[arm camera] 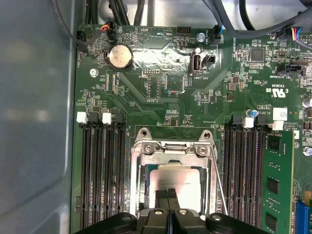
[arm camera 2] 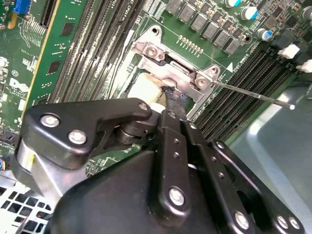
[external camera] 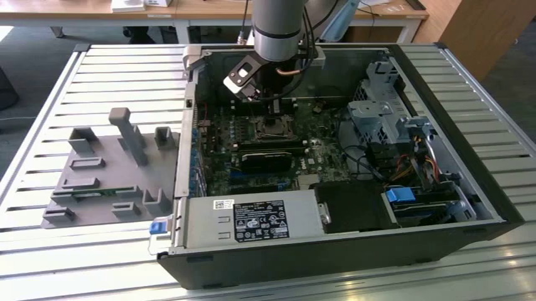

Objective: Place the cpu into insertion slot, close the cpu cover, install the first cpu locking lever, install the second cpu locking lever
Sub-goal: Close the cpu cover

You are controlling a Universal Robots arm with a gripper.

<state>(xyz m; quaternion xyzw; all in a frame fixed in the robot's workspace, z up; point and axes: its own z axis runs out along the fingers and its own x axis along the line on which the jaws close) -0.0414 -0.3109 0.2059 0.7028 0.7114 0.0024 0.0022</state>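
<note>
The gripper is clenched, fingers meeting with nothing between them, tips over the cpu seated in the socket. The cpu cover frames it; its lower edge is hidden behind the gripper.

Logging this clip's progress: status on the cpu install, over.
End effector shut, tips over cpu. Cpu seated; cpu cover looks down. Locking lever unlatched alongside.

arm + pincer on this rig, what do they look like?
Silver-grey cylindrical arm tube with a dark band, a copper-coloured cable loop at the wrist. Matte black pincer: flat linkage plates joined with silver screws, two slim black fingers.
</note>
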